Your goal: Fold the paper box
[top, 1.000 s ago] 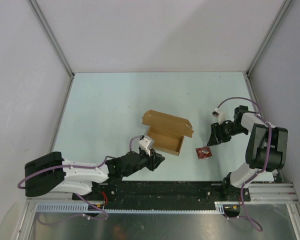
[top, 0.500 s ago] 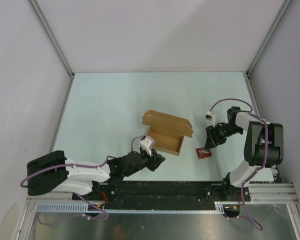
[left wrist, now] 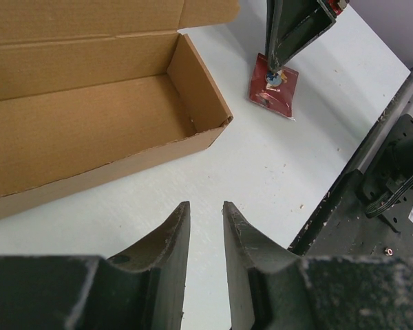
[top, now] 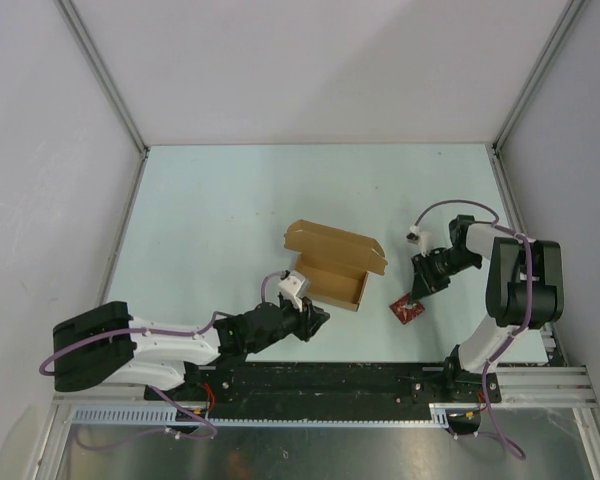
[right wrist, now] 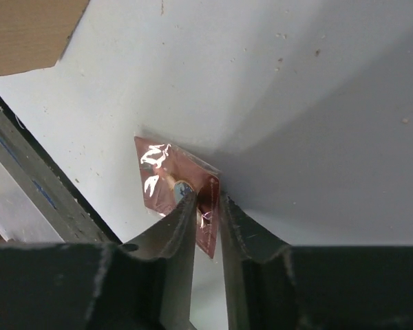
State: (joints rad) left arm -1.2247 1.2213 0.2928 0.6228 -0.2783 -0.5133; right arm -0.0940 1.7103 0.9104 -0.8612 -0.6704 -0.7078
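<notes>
The paper box (top: 332,265) is brown cardboard, standing as an open tray with its lid flap up at the back, at the table's middle. In the left wrist view its empty inside (left wrist: 89,117) faces me. My left gripper (top: 320,318) hovers just in front of the box, empty, with its jaws a narrow gap apart (left wrist: 206,205). My right gripper (top: 416,296) points down onto a small red packet (top: 410,309), right of the box. In the right wrist view its fingers (right wrist: 206,196) are closing on the packet's near edge (right wrist: 162,165).
The black rail (top: 330,378) carrying the arm bases runs along the near edge, close in front of the packet. Grey walls enclose the pale table (top: 230,200) on the left, back and right. The right arm's fingers (left wrist: 289,27) stand over the packet (left wrist: 274,86) in the left wrist view.
My right gripper has moved down and left onto the red packet and is closing on its edge; the packet has shifted slightly. The left arm and the box have not moved.
</notes>
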